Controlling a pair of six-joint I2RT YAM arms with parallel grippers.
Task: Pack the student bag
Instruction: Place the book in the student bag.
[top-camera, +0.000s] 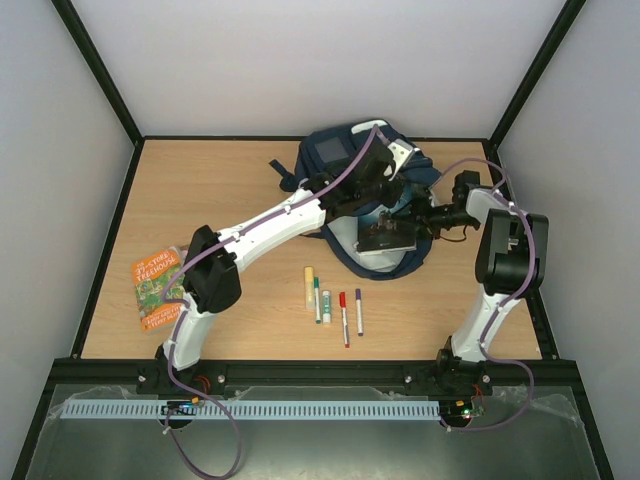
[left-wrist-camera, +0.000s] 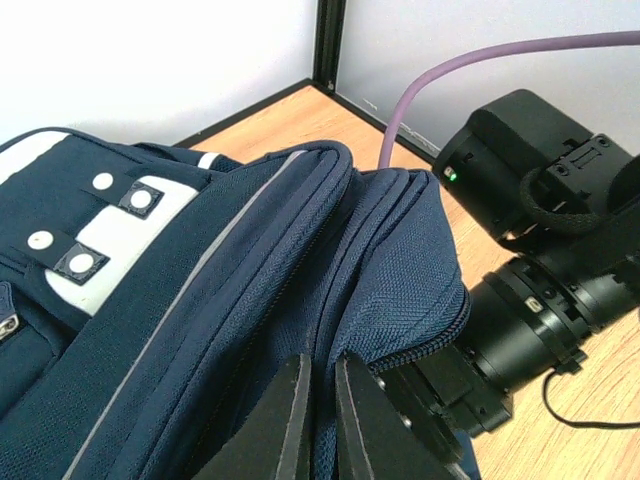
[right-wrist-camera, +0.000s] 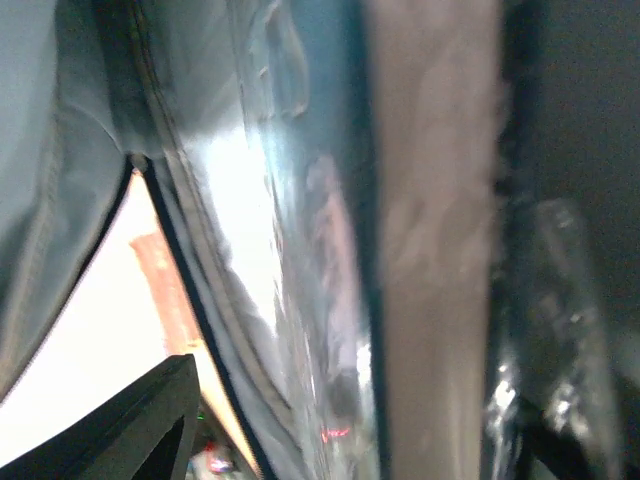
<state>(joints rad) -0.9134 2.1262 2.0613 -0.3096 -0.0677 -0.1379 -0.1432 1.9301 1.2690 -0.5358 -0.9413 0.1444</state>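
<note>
The student bag, a navy backpack with white patches, lies at the back middle of the table with its mouth held open. My left gripper is shut on a fold of the bag's upper flap, and the fabric is pinched between its fingers. My right gripper reaches into the opening from the right. A book rests in the mouth. In the right wrist view the book is a blur, and one finger stands well apart from it, so the jaws are open.
Several pens and markers lie in a row on the table in front of the bag. An orange picture book lies at the left, beside my left arm. My right arm's wrist housing sits close against the bag's right side.
</note>
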